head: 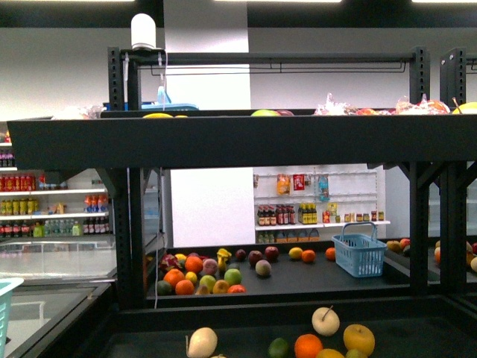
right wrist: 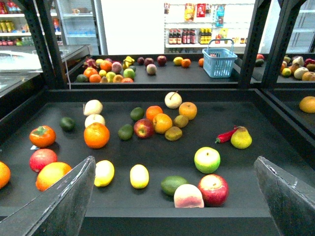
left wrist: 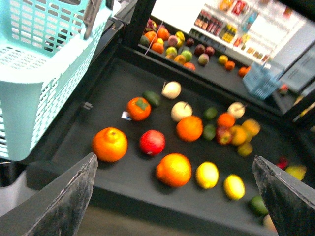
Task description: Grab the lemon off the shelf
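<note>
Two yellow oval lemons lie side by side near the front of the black shelf tray [right wrist: 275,162]: one [right wrist: 104,173] next to a big orange [right wrist: 51,174], the other [right wrist: 139,176] beside it. In the left wrist view they show as one lemon [left wrist: 207,175] and another [left wrist: 234,187] on the tray [left wrist: 98,113]. My right gripper [right wrist: 173,158] is open and empty, in front of the tray. My left gripper [left wrist: 174,157] is open and empty, above the tray's front edge. The shelf frame [head: 238,142] fills the front view, where neither gripper shows.
Near the lemons lie a green avocado [right wrist: 173,184], a peach [right wrist: 188,196], a red apple [right wrist: 213,189] and a green apple [right wrist: 207,160]. A pear [right wrist: 241,138] lies further back. A turquoise basket [left wrist: 44,59] hangs by my left arm. A blue basket [right wrist: 219,61] stands on the rear tray.
</note>
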